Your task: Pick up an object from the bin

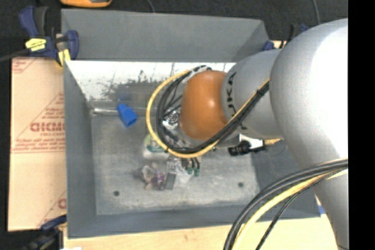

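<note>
One arm reached in from the right of the frame, its orange wrist cover [202, 103] over the middle of the bin [79, 143]. Its hand [176, 168] sat low at centre, just beside a small heap [153, 176] of purplish and grey bits on the bin floor, lower centre. Whether the hand was released or clenched could not be told, as the wrist hid it. The step was judged as closing in on the heap, with no lift yet. The next move would likely call for a firm grip on one piece and a straight lift clear of the walls. Apart, at the upper left of the floor, lay a blue block-like piece [126, 115] next to a clear tube [104, 109]. A green-and-white item [153, 148] lay just left of the wrist.
</note>
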Tool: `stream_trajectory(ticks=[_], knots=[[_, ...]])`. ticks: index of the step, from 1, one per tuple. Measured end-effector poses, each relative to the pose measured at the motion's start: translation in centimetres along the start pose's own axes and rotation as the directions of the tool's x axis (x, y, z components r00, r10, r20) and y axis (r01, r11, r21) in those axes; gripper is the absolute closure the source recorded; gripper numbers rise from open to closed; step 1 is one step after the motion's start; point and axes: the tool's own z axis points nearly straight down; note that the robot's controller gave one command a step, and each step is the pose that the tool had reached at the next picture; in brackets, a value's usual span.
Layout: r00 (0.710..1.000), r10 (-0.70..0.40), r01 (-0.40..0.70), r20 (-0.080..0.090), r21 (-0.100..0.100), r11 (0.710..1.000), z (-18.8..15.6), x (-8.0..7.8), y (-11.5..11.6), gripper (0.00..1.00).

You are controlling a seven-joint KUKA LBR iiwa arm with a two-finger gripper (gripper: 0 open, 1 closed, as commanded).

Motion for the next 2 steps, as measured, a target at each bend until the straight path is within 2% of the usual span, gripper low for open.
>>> stream_trajectory(ticks=[1,2], knots=[[1.0,0.002,-0.002,0.003,-0.002,1.0,-0.4,0.0,0.1,1.0],[0.999,0.04,-0.04,0.01,-0.004,0.999,-10.9,-2.6,0.8,1.0]])
